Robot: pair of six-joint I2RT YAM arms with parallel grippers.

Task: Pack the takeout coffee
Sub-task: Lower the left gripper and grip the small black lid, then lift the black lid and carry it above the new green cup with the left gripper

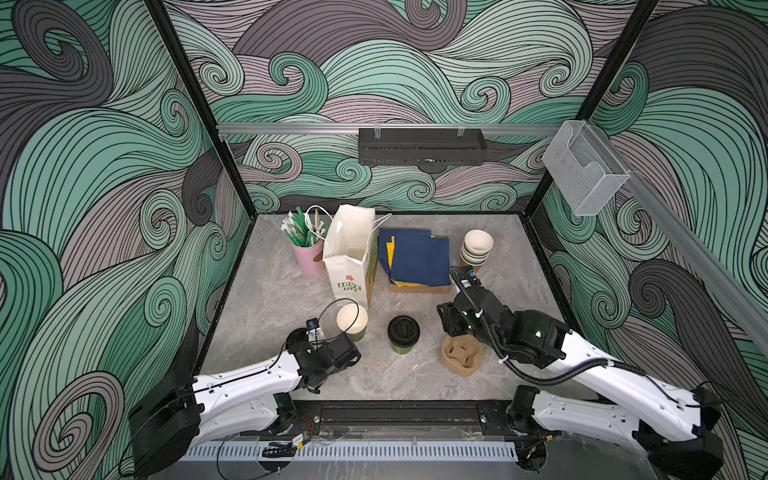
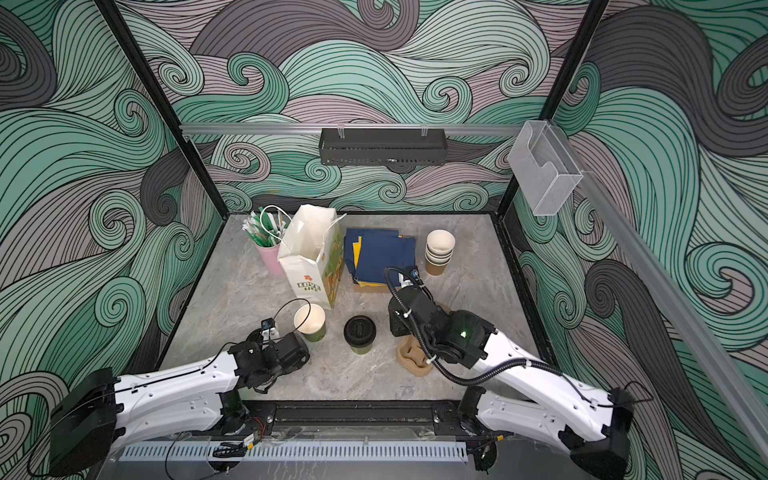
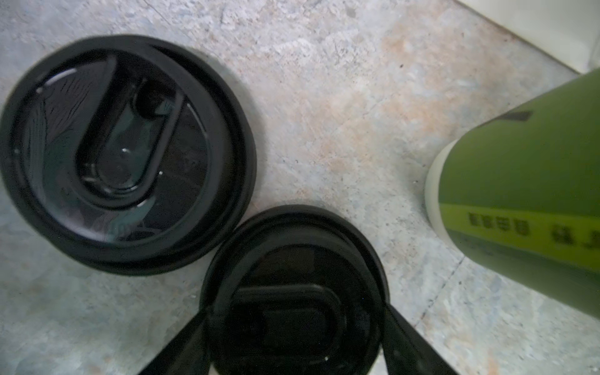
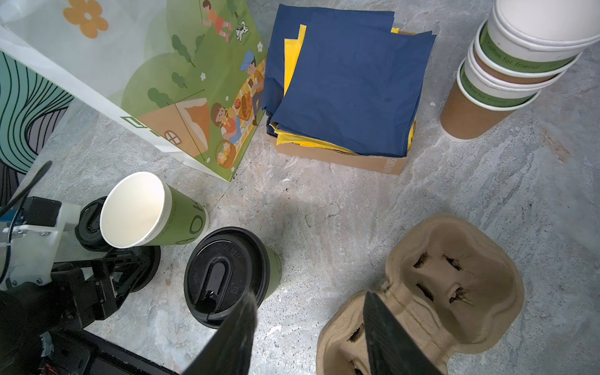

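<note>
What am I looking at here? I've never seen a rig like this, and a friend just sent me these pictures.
Two white robot arms stand at a table, each ending in a two-finger gripper. Two pictures look down from overhead; two come from cameras on the wrists. On the table: a paper bag, a lidded green cup, an open green cup, a pulp cup carrier, napkins, stacked cups, a pink cup of straws and loose black lids. The left gripper straddles one loose lid; whether it grips it I cannot tell. The right gripper is open and empty, near the carrier.
</note>
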